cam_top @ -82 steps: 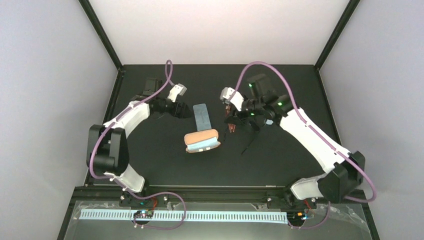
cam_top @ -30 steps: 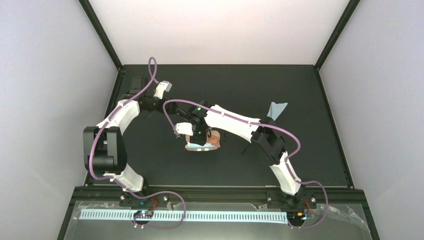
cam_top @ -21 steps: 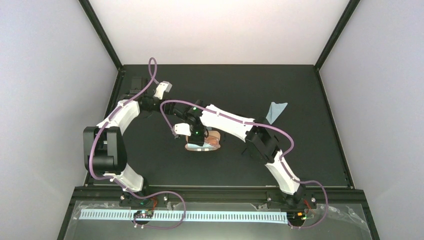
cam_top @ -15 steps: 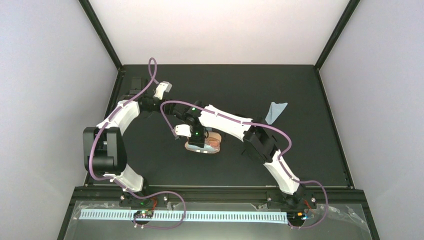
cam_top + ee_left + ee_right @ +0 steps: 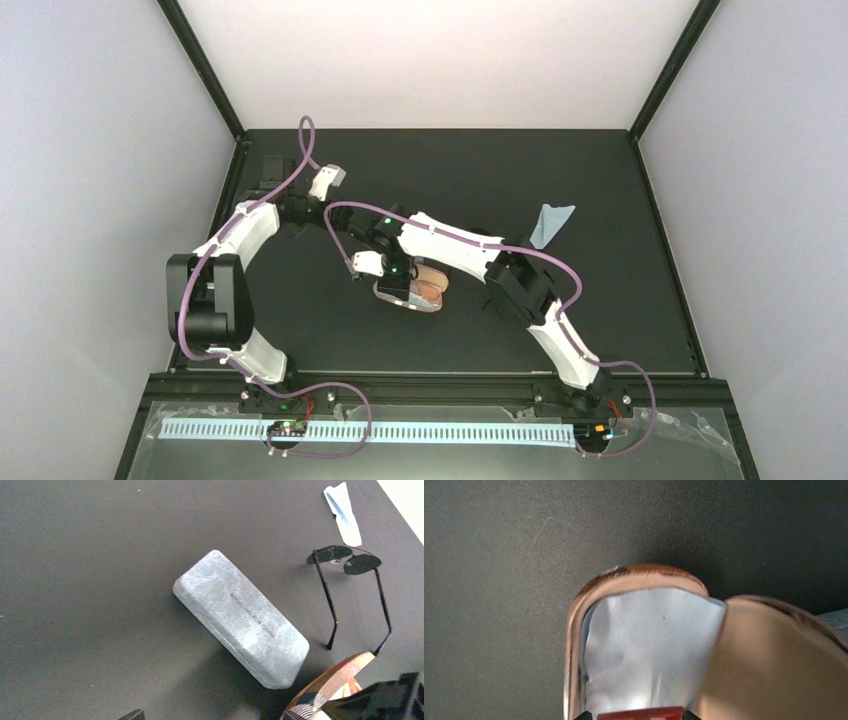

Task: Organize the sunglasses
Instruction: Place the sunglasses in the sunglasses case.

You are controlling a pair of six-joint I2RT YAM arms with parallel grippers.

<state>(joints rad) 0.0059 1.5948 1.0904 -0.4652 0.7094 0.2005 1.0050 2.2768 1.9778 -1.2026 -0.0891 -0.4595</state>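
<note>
The reddish-brown sunglasses (image 5: 641, 713) show as a red strip at the bottom of the right wrist view, with my right gripper (image 5: 638, 716) shut on them. They hang just over the open tan case (image 5: 769, 655), which has a light blue cloth (image 5: 644, 645) lying inside. From above, the right gripper (image 5: 398, 282) reaches across the table to that case (image 5: 428, 294). The black sunglasses (image 5: 350, 580) lie with arms unfolded beside the closed blue-grey case (image 5: 240, 617). My left gripper (image 5: 312, 208) is at the back left, open and empty; one fingertip (image 5: 132, 714) shows.
A second light blue cloth (image 5: 551, 221) lies on the black table (image 5: 320, 320) at the right back, also visible as the cloth (image 5: 342, 512) beyond the black pair. The right arm (image 5: 470, 250) stretches diagonally over the table's middle.
The right arm swung left from the right side to the tan case with the reddish-brown pair. In the last second it lowered a little and the case turned slightly. The left arm pulled back.
</note>
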